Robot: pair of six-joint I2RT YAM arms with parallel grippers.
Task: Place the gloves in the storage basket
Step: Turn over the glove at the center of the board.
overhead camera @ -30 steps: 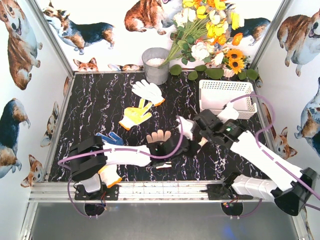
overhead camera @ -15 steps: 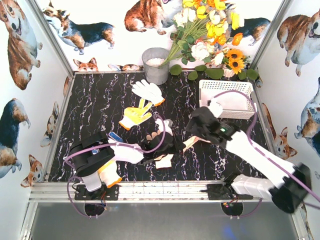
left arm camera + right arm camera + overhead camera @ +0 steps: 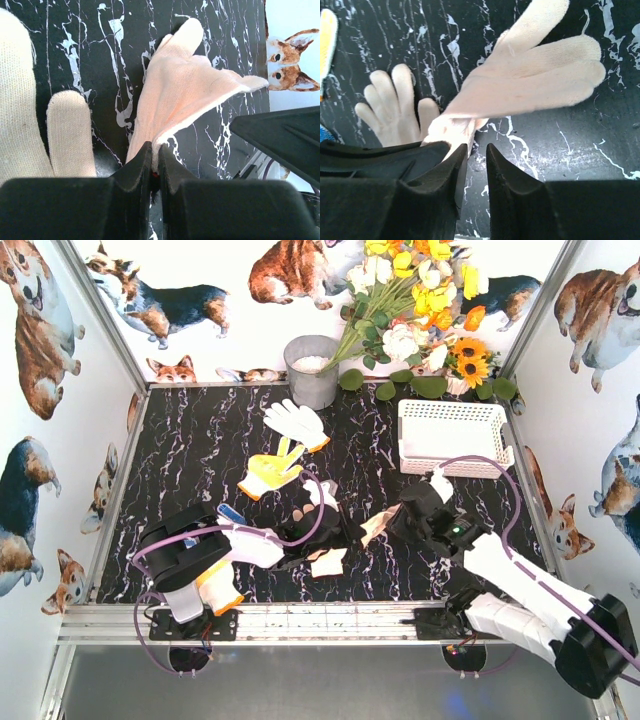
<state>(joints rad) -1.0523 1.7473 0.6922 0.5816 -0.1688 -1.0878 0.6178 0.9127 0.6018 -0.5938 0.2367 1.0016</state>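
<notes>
L hand (image 3: pixel 152 152) pinches beige glove (image 3: pixel 180 90); R hand (image 3: pixel 476 150) part-open beside it

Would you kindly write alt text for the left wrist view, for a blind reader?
The left gripper is shut on the edge of a beige glove, held over a black marbled table. A second pale glove lies at left.

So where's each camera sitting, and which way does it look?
Top: high behind the arms, facing down on the table, basket and yellow glove; left arm and right arm show.
Left wrist: on the left arm, looking along its fingers, which pinch a beige glove.
Right wrist: on the right arm, looking past its fingers at that glove.
Shared: both wrist views show that glove and a second beige glove.
</notes>
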